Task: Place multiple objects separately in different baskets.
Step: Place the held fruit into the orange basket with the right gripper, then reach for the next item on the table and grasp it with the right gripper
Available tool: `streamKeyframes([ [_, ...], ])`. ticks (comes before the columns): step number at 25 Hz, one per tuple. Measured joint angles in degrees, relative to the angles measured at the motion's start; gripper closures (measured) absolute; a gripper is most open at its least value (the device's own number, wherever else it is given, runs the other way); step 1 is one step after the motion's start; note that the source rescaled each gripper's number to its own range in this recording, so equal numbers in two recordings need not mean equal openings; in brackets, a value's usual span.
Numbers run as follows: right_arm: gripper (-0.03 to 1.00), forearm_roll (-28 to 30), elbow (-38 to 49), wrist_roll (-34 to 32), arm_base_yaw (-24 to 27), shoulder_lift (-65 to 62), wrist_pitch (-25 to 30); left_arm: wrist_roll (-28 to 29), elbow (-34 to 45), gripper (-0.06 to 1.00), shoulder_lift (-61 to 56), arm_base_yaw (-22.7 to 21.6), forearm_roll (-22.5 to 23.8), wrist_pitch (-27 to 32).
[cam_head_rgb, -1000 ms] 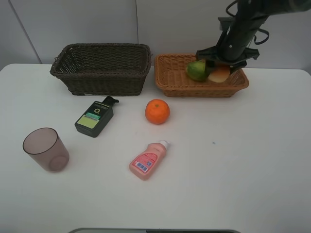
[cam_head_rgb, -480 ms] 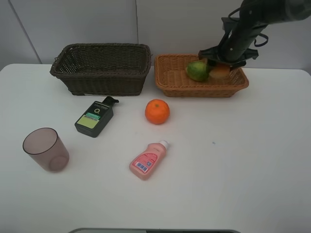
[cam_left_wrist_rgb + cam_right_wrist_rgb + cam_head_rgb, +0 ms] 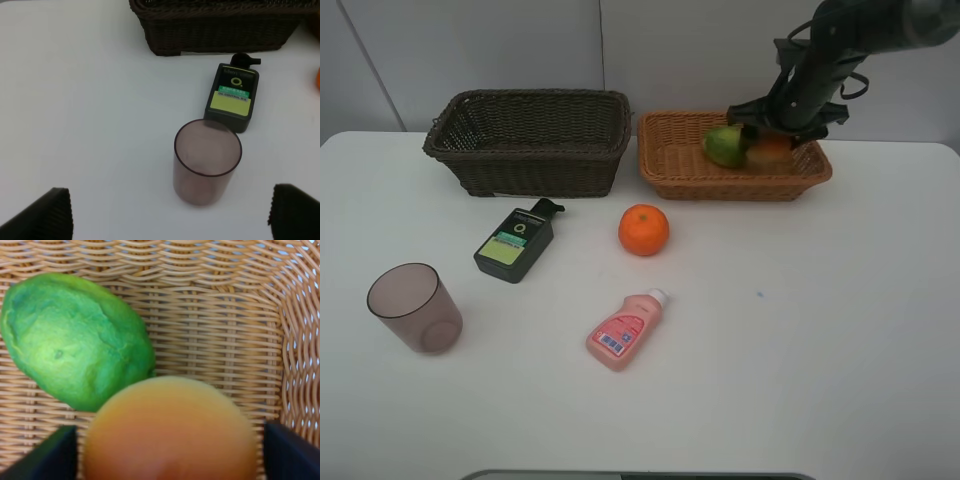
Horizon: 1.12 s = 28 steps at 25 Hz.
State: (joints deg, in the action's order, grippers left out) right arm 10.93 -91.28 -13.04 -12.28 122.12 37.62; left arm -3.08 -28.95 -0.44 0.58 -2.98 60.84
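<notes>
Hovering over the tan wicker basket (image 3: 665, 160) at the table's 1 o'clock, the right gripper (image 3: 776, 134) is standing jaws parted, barely clear of the peach (image 3: 170, 435) directly beneath it, at the basket's 3 o'clock end. The green mango (image 3: 75, 340) is lying just beside the peach, at its 9 o'clock.

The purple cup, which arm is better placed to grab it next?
Left. The left gripper hangs open with the cup right ahead of it, nothing between. The right gripper is across the table, over the light basket at the peach.
</notes>
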Motion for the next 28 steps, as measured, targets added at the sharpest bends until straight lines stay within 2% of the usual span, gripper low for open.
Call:
streamKeyframes([
  [2, 0.14, 0.0, 0.0, 0.0, 0.0, 0.0, 0.0, 0.0, 0.0, -0.06, 0.0, 0.0, 0.0, 0.0],
  [6, 0.04, 0.0, 0.0, 0.0, -0.18, -0.92, 0.67, 0.0, 0.0, -0.06, 0.0, 0.0, 0.0, 0.0],
  [10, 0.04, 0.06, 0.0, -0.26, -1.46, -3.45, 3.55, 0.0, 0.0, -0.06, 0.0, 0.0, 0.0, 0.0],
  [14, 0.04, 0.2, 0.0, -4.68, -5.0, -6.22, 9.7, 0.0, 0.0, -0.06, 0.0, 0.0, 0.0, 0.0],
  [21, 0.04, 1.35, 1.34, -19.21, -17.17, -9.97, 15.3, 0.0, 0.0, -0.06, 0.0, 0.0, 0.0, 0.0],
  [25, 0.04, 1.6, 1.34, -27.35, -24.04, -10.05, 15.04, 0.0, 0.0, -0.06, 0.0, 0.0, 0.0, 0.0],
  [28, 0.04, 3.76, 1.34, -33.44, -27.03, -10.05, 13.83, 0.0, 0.0, -0.06, 0.0, 0.0, 0.0, 0.0],
])
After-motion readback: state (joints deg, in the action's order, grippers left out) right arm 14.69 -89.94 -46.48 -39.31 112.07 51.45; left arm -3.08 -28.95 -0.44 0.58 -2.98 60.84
